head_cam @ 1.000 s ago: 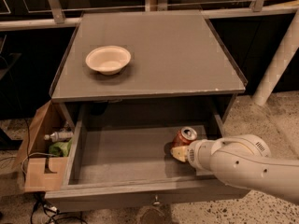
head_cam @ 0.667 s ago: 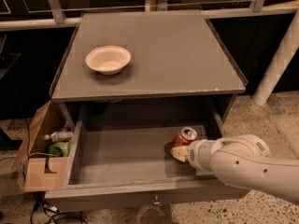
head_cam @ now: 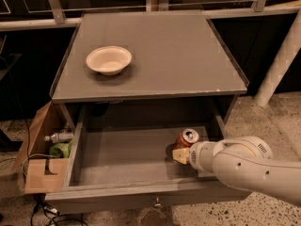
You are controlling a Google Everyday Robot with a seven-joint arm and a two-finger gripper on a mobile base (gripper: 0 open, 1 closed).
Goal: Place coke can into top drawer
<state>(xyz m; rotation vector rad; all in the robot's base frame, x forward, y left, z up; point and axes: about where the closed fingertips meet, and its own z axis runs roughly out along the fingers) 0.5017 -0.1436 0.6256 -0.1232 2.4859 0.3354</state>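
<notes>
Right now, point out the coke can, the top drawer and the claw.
coke can (head_cam: pixel 184 140): camera view, on its red side, just below the silver top.
top drawer (head_cam: pixel 120 157): camera view, on the bare grey bottom.
claw (head_cam: pixel 180 155): camera view, on its tan front end, beside the can inside the drawer.

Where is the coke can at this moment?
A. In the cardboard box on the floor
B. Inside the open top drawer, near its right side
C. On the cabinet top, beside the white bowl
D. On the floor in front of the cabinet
B: the coke can is within the walls of the open top drawer, toward its right side, with the gripper right at it; the white bowl is up on the cabinet top, apart from the can.
</notes>
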